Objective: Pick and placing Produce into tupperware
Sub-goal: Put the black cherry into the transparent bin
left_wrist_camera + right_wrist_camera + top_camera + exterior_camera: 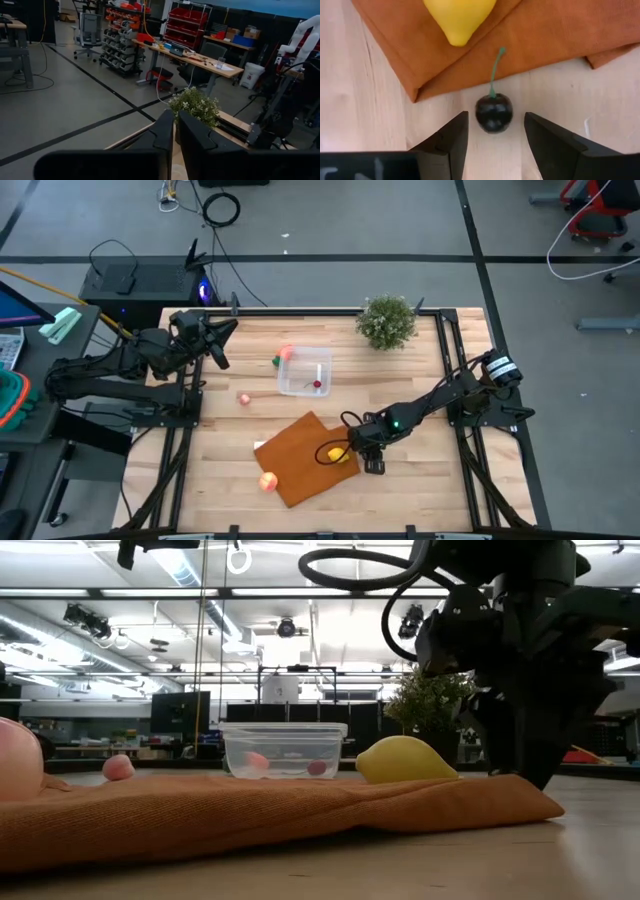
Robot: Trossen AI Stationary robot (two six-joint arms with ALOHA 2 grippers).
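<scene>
A dark cherry [493, 113] with a green stem lies on the bare wood just off the orange mat's [540, 35] edge. My right gripper [495, 120] is open and low over it, one finger on either side, touching nothing. In the high view this gripper [372, 460] is at the mat's right corner, beside the yellow lemon [338, 452] that rests on the mat. The clear tupperware [305, 372] stands mid-table with a red piece [318, 384] inside. A peach fruit [267, 480] sits on the mat's left edge. My left gripper [218, 340] hovers shut above the table's far left.
A pink piece [244, 398] lies on the wood left of the tupperware, and pink-orange [287, 352] and green [276, 362] pieces lie by its far-left corner. A potted plant [387, 320] stands at the far edge. Bare wood stretches right of the mat.
</scene>
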